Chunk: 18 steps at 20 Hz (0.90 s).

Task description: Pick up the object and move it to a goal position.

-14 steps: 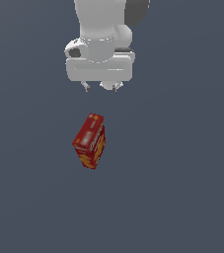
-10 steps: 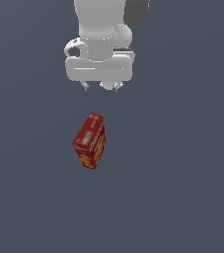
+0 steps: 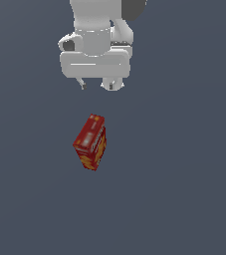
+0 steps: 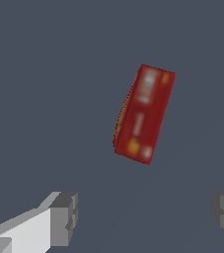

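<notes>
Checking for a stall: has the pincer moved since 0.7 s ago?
Yes. The pincer has shifted slightly above the red box, which stayed put.

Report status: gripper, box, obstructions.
Gripper open, empty, above the box. Red box on the floor, untouched. Nothing in the way.
</notes>
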Motion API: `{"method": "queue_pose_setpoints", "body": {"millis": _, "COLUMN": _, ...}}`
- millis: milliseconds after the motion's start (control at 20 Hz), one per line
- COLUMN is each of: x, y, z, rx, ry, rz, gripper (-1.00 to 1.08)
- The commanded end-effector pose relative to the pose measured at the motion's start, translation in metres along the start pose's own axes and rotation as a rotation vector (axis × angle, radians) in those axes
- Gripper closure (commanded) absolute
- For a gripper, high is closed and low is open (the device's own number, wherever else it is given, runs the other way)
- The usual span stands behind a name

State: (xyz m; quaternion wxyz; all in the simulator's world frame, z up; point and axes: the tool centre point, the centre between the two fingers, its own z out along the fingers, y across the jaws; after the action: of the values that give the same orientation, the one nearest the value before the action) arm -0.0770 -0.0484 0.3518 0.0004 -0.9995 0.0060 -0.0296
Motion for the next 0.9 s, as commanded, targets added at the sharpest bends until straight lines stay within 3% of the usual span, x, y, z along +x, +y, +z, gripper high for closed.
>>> {"method": "queue_pose_setpoints", "body": {"millis": 0, "x": 0.000, "y": 0.000, "z": 0.001, "rx": 0.000, "ry": -0.001, "rz": 0.001, "gripper": -0.92}}
{"method": "queue_pose_setpoints", "body": {"millis": 450, "x": 0.017, "y": 0.006, "z": 0.020, "rx": 0.000, "ry": -0.012, "rz": 0.058, "gripper": -0.92}}
{"method": "queue_pose_setpoints", "body": {"millis": 850, "x": 0.047, "y": 0.020, "z": 0.064, "rx": -0.003, "ry": -0.035, "rz": 0.175, "gripper": -0.92}}
